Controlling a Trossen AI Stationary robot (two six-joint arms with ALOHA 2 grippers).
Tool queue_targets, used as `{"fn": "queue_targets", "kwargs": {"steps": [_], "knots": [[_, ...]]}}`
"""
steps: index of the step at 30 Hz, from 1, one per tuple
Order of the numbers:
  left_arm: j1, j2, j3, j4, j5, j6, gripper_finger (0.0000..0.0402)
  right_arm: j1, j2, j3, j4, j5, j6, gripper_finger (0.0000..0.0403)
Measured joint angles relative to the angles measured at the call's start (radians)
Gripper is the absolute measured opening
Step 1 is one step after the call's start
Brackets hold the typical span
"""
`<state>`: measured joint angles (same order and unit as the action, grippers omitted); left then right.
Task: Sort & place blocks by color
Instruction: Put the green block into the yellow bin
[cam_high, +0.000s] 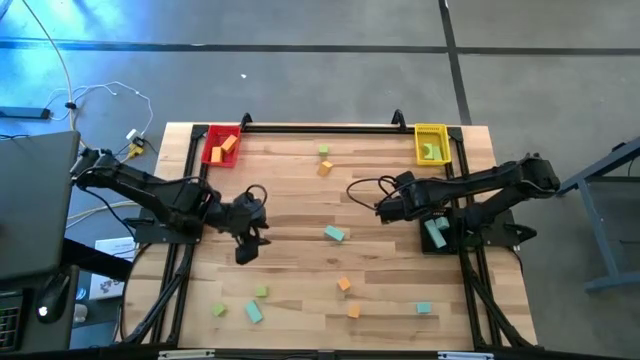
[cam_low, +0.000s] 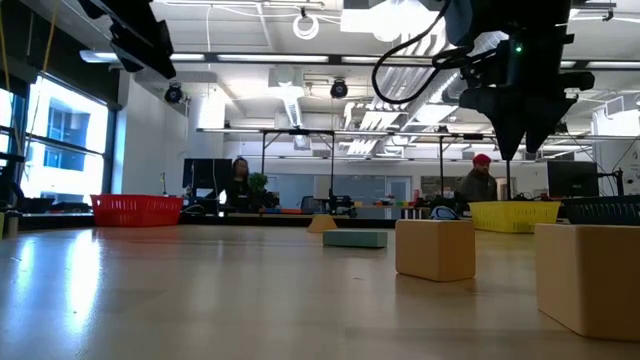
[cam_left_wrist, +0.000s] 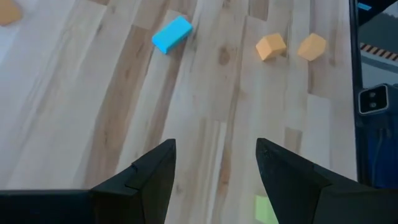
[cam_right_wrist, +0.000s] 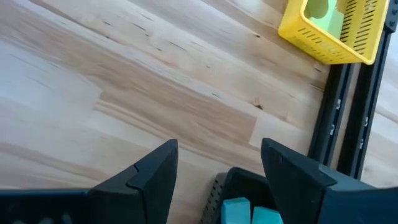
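A: Blocks (cam_high: 335, 234)? Where?
B: Scattered on the wooden surface (cam_high: 300, 190). One teal bar mid-surface, a green cube (cam_high: 324, 150) and an orange one (cam_high: 324, 168) close together near the far edge, between the trays. More along the near edge: green and teal toward the near left corner, orange and teal toward the near right.
A: Trays?
B: Red tray (cam_high: 221, 146) at the far left corner, orange blocks inside. Yellow tray (cam_high: 431, 144) at the far right corner, green blocks inside. A dark bin (cam_high: 437, 236) at the right edge holds teal blocks (cam_right_wrist: 250, 212).
A: Left tool?
B: Left tool (cam_high: 247, 250) hovers over the left half of the surface, fingers spread, nothing between them. Its wrist view shows the teal bar (cam_left_wrist: 172, 34) and two orange cubes (cam_left_wrist: 271, 46) ahead on bare wood.
A: Right tool?
B: Right tool (cam_high: 382, 208) is above the right half, pointing toward the centre, fingers apart, empty too.
A: Background?
B: Low view: two people (cam_low: 481, 180) far behind the surface, room lights overhead.
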<state>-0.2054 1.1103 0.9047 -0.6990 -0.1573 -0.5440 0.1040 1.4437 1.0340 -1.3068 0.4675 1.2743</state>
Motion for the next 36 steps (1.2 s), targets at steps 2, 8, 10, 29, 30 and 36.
{"fn": "queue_targets", "kwargs": {"steps": [2,8,10,29,30,36], "knots": [[-0.037,0.000,0.000,-0.014,-0.022,-0.032,0.0207,0.000,0.000,0.000,0.003,-0.003,0.000,0.0218],[-0.158,0.006,0.000,-0.095,-0.085,-0.180,0.0207,0.000,0.000,0.000,0.044,-0.005,0.000,0.0218],[-0.200,0.005,0.000,-0.118,-0.096,-0.246,0.0207,0.000,0.000,0.000,0.059,-0.005,0.000,0.0218],[-0.562,0.026,0.000,-0.247,0.004,-1.010,0.0207,0.001,0.000,0.000,0.129,-0.006,-0.014,0.0218],[-0.578,0.035,0.000,-0.248,0.006,-1.040,0.0207,0.001,0.000,0.000,0.131,-0.006,-0.023,0.0218],[-0.646,0.127,0.000,-0.247,0.034,-1.148,0.0207,0.001,0.000,0.000,0.151,-0.006,-0.053,0.0218]]}}
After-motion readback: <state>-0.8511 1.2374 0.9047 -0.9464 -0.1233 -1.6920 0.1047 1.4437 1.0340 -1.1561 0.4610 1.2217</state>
